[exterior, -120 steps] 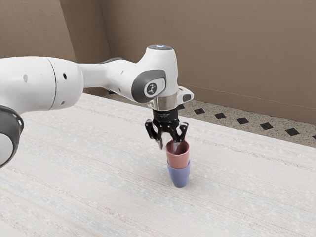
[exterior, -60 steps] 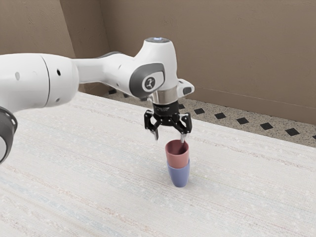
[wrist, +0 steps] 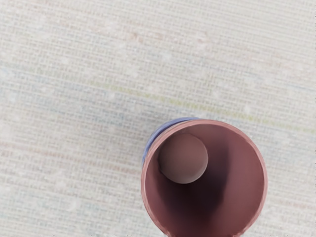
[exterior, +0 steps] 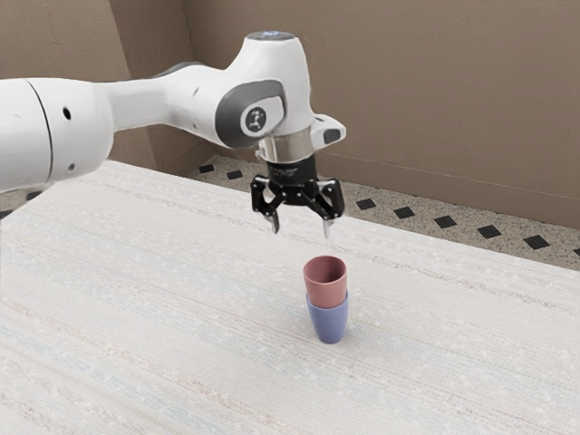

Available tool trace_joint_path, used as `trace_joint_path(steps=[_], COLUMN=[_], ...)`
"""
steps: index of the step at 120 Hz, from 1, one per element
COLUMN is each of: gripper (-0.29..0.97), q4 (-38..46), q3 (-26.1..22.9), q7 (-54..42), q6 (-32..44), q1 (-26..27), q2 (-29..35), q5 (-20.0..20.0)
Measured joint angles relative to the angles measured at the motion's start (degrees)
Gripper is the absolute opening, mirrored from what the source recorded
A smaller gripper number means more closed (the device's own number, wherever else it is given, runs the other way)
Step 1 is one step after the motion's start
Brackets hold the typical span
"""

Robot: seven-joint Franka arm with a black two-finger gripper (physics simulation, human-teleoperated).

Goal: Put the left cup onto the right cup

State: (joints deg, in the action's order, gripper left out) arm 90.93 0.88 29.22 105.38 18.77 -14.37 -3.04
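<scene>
Pale, woven-textured bench (exterior: pixel 136 362) fills the foreground. On it stands the blue-violet tapered cup (exterior: pixel 327 324), upright. The dusty-pink tapered cup (exterior: pixel 325 279) is nested upright in its mouth, with its rim well above the blue-violet cup's rim. Seen from the hand's camera, the dusty-pink tapered cup (wrist: pixel 232 197) shows its open mouth and round bottom, and a sliver of blue-violet rim shows beside it.

Above the blue-violet cup, slightly toward the exterior view's left, the black jaws hang spread apart. They hold nothing and are clear of the pink rim. The white robot arm (exterior: pixel 163 100) carries them. Beyond the blue-violet cup lie a speckled floor with black diamond tiles (exterior: pixel 444 221) and a brown wall (exterior: pixel 435 82).
</scene>
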Motion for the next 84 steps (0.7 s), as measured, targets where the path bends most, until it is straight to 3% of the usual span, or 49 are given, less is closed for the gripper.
trace_joint_path(steps=[84], gripper=[0.68], q4=[-2.85], q3=[0.31], q7=[-10.74], q6=[-13.44], q1=[-5.77], q2=[9.39], q5=[3.04])
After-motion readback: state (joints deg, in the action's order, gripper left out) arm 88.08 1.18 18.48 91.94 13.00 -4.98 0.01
